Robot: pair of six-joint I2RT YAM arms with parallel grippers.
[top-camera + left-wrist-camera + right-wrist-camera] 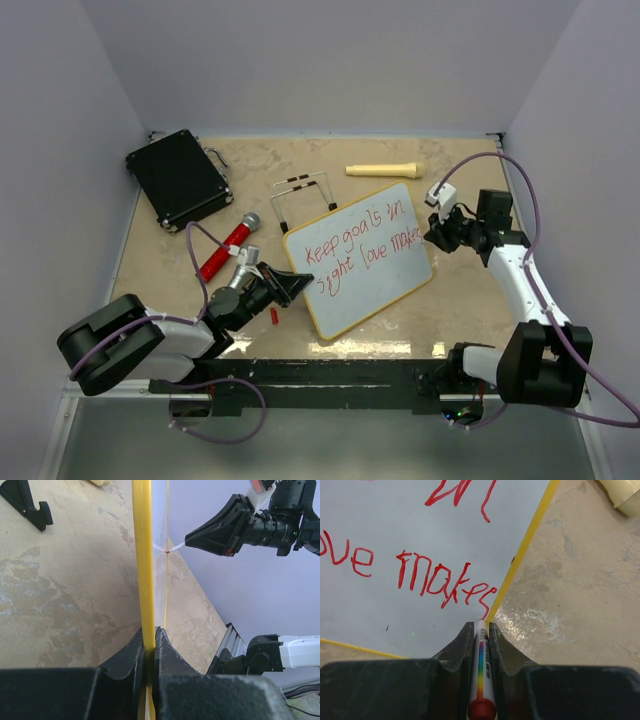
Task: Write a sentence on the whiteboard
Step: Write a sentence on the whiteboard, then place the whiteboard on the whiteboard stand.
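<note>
L: left gripper [150, 635] clamping whiteboard [365, 290] frame edge | board sitting mid table [460, 310] | R: right gripper [480, 628] pinching marker [481, 670], tip touching board after "makes" | sentence [362, 240] showing in two red lines

Tilted whiteboard [362, 280] — red sentence [362, 240]

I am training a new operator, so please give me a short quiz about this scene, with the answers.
1. True or false: the left gripper is shut on the frame of the whiteboard.
2. What does the right gripper hold? A) a marker B) a sponge C) nothing
3. In the right wrist view, which word is the last one written in the sentence?
Key: 1 true; 2 A; 3 "makes".
</note>
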